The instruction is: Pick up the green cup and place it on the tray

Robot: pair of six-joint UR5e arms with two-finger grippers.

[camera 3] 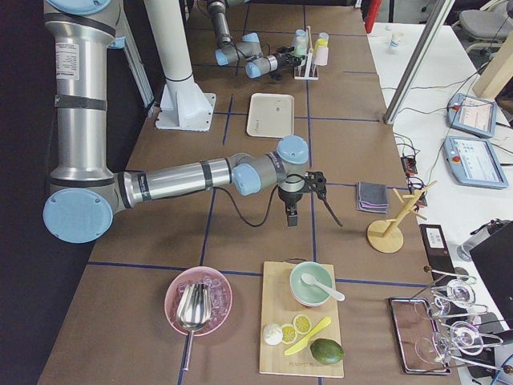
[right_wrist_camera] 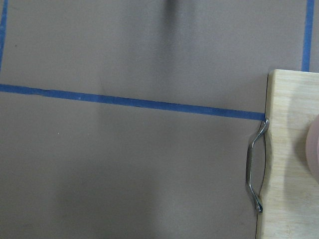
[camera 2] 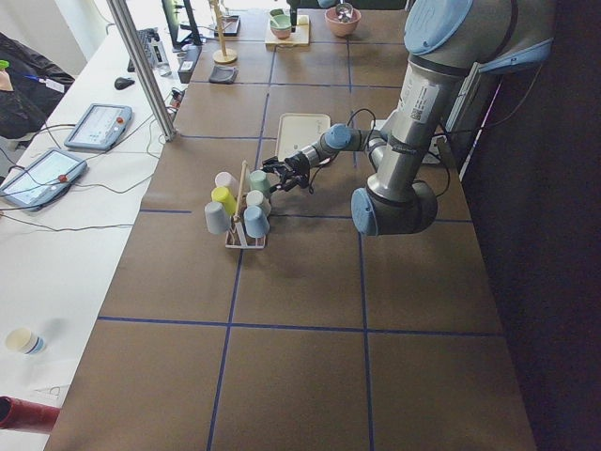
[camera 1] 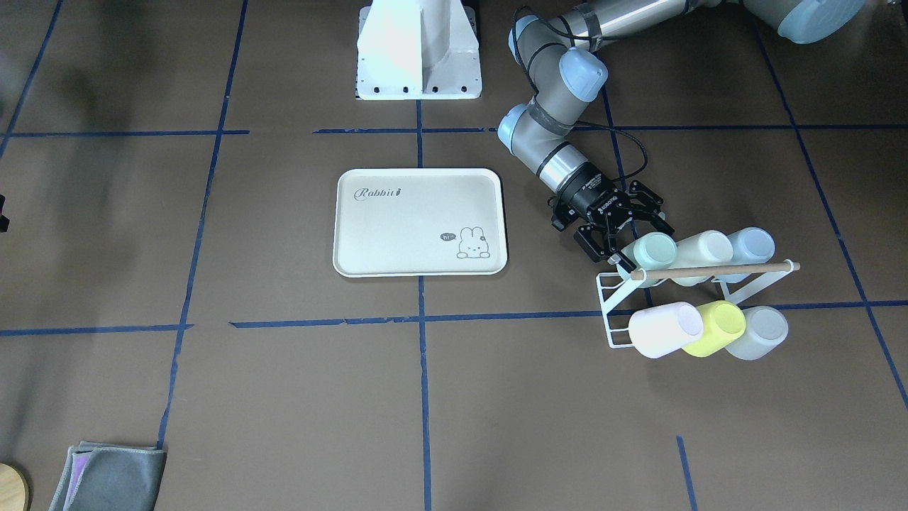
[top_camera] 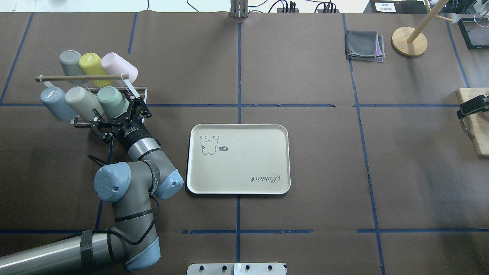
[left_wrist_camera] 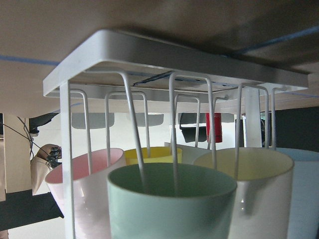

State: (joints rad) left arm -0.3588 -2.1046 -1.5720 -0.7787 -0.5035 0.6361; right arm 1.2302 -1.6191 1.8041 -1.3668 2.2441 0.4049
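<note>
The green cup (camera 1: 656, 250) hangs upside down on the white wire rack (camera 1: 611, 306), at the end of the row nearest the tray; it also shows in the overhead view (top_camera: 110, 101). My left gripper (camera 1: 626, 231) is open, its fingers on either side of the cup's body. In the left wrist view the green cup (left_wrist_camera: 172, 199) fills the lower middle, under the rack (left_wrist_camera: 174, 55). The cream tray (camera 1: 397, 234) lies flat mid-table (top_camera: 248, 164), with nothing on it. My right gripper (camera 3: 309, 188) hangs far off near a cutting board; it is open.
On the rack are also a cream cup (top_camera: 81, 102), a pale blue cup (top_camera: 55, 104), a pink cup (top_camera: 118, 65), a yellow-green cup (top_camera: 91, 64) and a grey cup (top_camera: 70, 63), under a wooden dowel (top_camera: 76, 78). A grey cloth (top_camera: 365, 45) and a wooden stand (top_camera: 409, 41) sit far right.
</note>
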